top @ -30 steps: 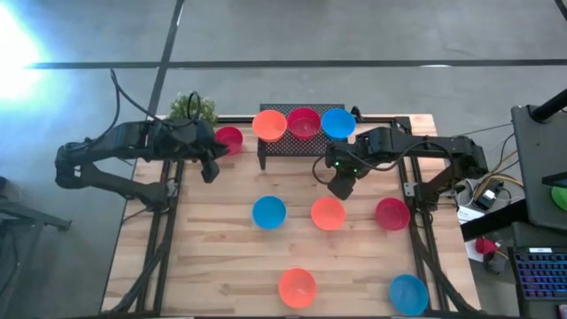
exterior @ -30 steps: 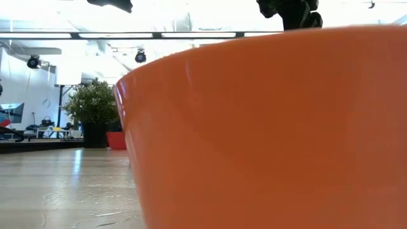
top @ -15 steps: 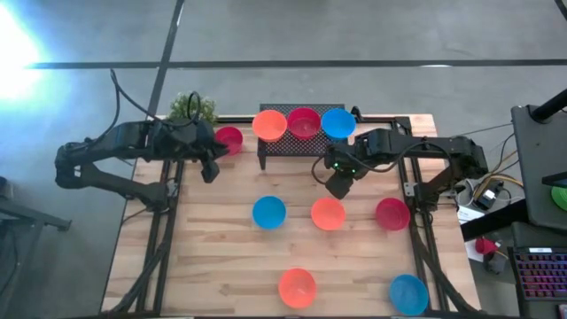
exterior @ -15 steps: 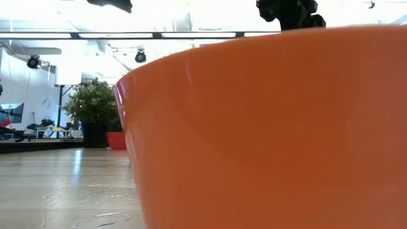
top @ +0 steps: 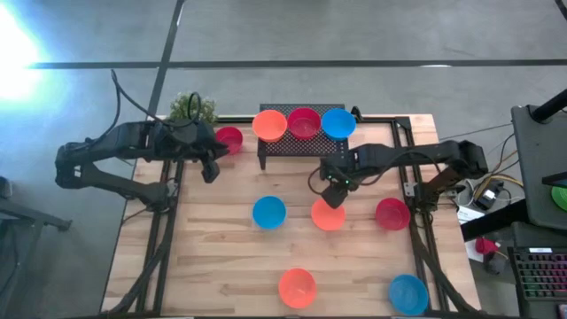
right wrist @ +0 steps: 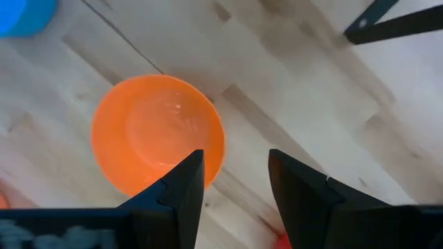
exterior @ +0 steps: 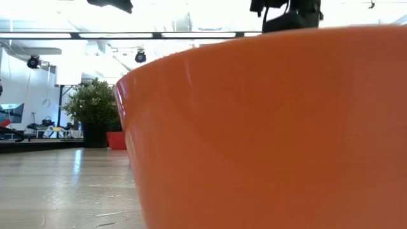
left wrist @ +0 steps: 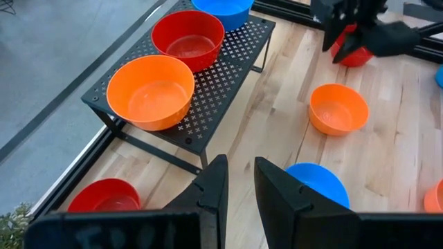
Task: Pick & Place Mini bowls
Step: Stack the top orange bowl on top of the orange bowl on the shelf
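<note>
High view overhead; low view tabletop-level, against orange bowl point(exterior: 267, 127).

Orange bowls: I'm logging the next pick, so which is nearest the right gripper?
The orange bowl mid-table, between blue and red ones; the right gripper hovers at its rim, open.

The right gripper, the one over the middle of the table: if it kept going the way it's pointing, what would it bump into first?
Most likely the orange bowl in the middle row. The right gripper points down with open fingers, the bowl's near rim between them. How far above it hangs is unclear.
</note>
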You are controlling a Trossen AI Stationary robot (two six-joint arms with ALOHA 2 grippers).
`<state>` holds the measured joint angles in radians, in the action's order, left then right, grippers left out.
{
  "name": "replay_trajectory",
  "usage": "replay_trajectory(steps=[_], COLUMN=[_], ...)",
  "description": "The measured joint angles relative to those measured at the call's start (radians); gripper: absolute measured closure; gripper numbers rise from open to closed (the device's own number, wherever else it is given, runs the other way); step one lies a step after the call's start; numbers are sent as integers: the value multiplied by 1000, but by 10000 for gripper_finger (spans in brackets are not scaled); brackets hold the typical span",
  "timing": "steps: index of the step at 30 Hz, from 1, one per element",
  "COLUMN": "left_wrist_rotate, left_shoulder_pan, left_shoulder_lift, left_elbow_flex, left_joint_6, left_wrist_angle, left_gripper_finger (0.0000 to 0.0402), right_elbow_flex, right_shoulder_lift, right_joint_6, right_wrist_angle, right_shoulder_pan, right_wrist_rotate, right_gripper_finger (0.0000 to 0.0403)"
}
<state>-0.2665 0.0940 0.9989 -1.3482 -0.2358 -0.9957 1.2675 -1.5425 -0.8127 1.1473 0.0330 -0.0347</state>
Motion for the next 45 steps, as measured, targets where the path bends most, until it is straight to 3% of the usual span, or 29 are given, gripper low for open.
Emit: replay_trajectory(steps=[16, 38, 45], left_wrist_rotate=[23, 23, 23], left_shoulder_pan=[0, 0, 0], left_shoulder_lift=[5, 5, 5], left_elbow_flex=[82, 78, 78], left_joint_6=[-28, -29, -29], left_wrist_angle=[71, 110, 110], left_gripper_finger=[337, 337, 337], right_elbow_flex=[-295, -426, -426], right_shoulder_lift=[0, 0, 0], right_joint_6=[-52, -51, -76], right_wrist_angle=[-344, -530, -530], right_shoulder_pan=[3, 4, 4], right_wrist_rotate=[125, 141, 116], right_gripper_finger=[252, 256, 286])
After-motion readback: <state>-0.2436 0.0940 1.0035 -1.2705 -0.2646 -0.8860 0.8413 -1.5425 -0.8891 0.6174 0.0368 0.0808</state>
